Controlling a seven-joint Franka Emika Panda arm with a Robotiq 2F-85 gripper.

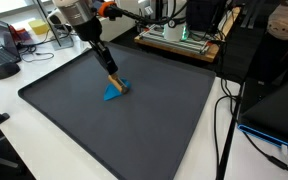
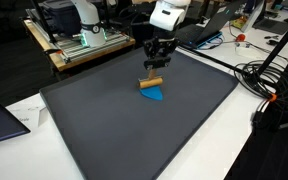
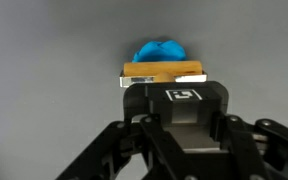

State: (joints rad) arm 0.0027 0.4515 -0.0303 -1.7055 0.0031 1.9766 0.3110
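**Jaws clenched on a wooden roller over blue dough**

At the left of an exterior view, the white desk (image 1: pixel 34 140) shows as a bare strip beside a large dark mat (image 1: pixel 164 125), which covers most of it. The arm (image 1: pixel 89 35) slants down from the far left toward the mat's middle. The jaws are clenched on a wooden roller (image 1: pixel 115 80), a short tan bar. In the wrist view the wooden roller (image 3: pixel 163 72) lies crosswise at the fingertips.

Right under it is a small lump of blue dough, partly flattened, near the middle of the mat. The roller either touches the top of the dough or sits just above it; the pictures do not settle which. In the wrist view the blue dough (image 3: pixel 160 50) peeks out beyond the roller. In an exterior view the wooden roller (image 2: pixel 152 83) hangs level under the jaws, with the blue dough (image 2: pixel 156 94) on its near side.

Farther right, at the far side of the desk, a wooden board with green electronics (image 1: pixel 179 35) stands behind the mat. At the right edge, black cables (image 1: pixel 224 130) trail over the desk.
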